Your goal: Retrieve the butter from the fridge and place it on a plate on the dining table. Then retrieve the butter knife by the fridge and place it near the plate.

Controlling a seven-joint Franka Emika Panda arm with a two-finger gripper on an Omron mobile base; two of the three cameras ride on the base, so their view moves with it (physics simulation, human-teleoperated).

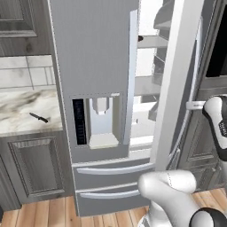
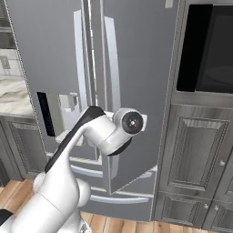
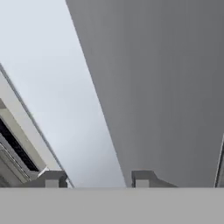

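1. the left base view shows the fridge (image 1: 95, 88) with its right door (image 1: 177, 84) swung open toward the camera; white shelves (image 1: 148, 84) show in the gap between the closed left door and the open one.
2. the same view shows the water dispenser panel (image 1: 99, 119) on the left door and two bottom drawers (image 1: 113, 181) beneath it.
3. to the left of the fridge, the butter knife (image 1: 39, 117) lies flat on a marble counter (image 1: 26, 111), well apart from the fridge wall, with a tiled backsplash behind and a dark panelled cabinet (image 1: 33, 166) under the counter.
4. the right base view looks at the outer face of the open door (image 2: 136, 68), with its long vertical handle (image 2: 112, 63), and hides the shelves.
5. that view adds a dark wall oven (image 2: 207, 50) set in grey panelled cabinets (image 2: 195, 154) just right of the fridge, and the white arm (image 2: 91, 136) bent in front of the door.
6. the hand view shows the gripper (image 3: 98, 179) close to a flat grey door panel (image 3: 166, 87); its two grey tips stand apart with nothing between them, partly open and holding nothing.
7. the butter cannot be made out on the shelves.
8. the floor (image 1: 40, 215) is light wooden planks.
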